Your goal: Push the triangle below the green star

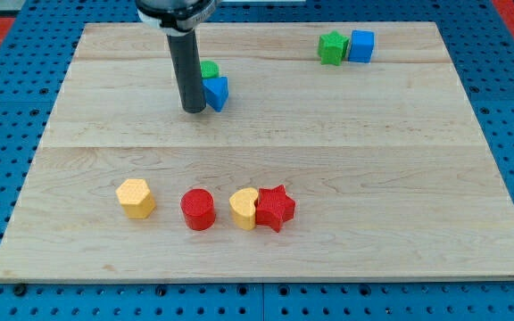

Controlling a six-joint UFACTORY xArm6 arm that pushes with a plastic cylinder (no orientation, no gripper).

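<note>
- A yellow hexagon block (136, 197) is seen at the counter's (346, 152) lower left.
- My tip (194, 110) is set down touching the blue triangle (215, 92) on its left side; no gripper is fitted, only a rod.
- A green block (209, 69) is partly hidden behind the triangle.
- A red cylinder (198, 209), yellow heart (244, 208) and red star (275, 208) are lined up below.
- The green star (332, 47) is found upper right, touching a blue cube (361, 45).

No legible text or markings.

The wooden board (328, 134) carries a green block (209, 69) and blue triangle (216, 92) far left, a green star (332, 48) touching a blue cube (361, 45) far right. Near: yellow hexagon (136, 198), red cylinder (198, 209), yellow heart (244, 209) touching a red star (275, 208).
</note>
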